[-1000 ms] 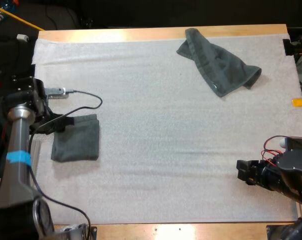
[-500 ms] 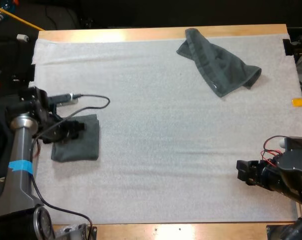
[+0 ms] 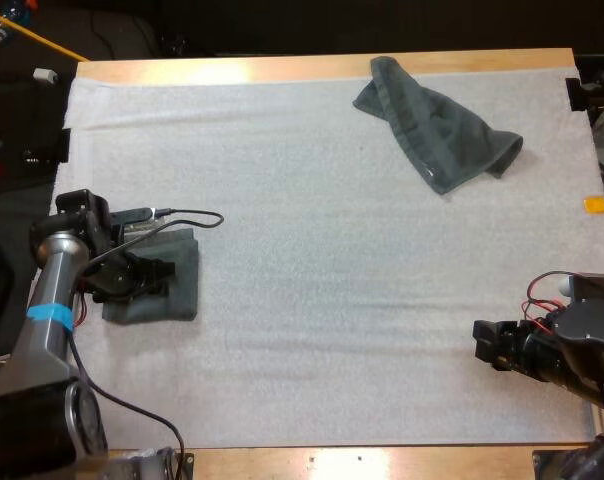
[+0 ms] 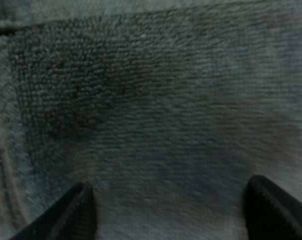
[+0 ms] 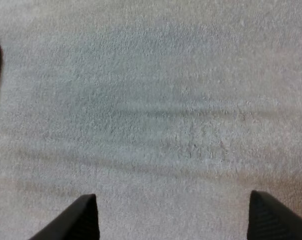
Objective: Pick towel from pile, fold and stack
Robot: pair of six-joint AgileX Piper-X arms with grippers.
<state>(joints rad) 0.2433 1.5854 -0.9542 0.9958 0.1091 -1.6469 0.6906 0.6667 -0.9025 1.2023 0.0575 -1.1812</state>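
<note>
- The left pincer [image 3: 154, 274] is low over the folded towel [image 3: 178, 288], which lies flat at the left side of the white mat [image 3: 312, 300], a little nearer than the middle.
- In the left wrist view the left pincer [image 4: 176, 214] is wide. Its two black fingers [image 4: 73, 216] stand well apart with the dark grey-green pile of the folded towel [image 4: 156, 110] spread between and beyond them. They grip nothing, and I cannot tell whether the tips touch the cloth.
- The crumpled towel [image 3: 437, 130] lies at the far right of the mat, near the far edge of the wooden surface [image 3: 282, 68]. It is well apart from both arms and from the folded towel.
- The right pincer [image 3: 479, 342] is at the near right of the mat and points left, with bare mat around it.
- In the right wrist view the right pincer [image 5: 173, 217] is wide as well. Its fingers [image 5: 77, 219] are apart over the plain white mat [image 5: 156, 100] and hold nothing.
</note>
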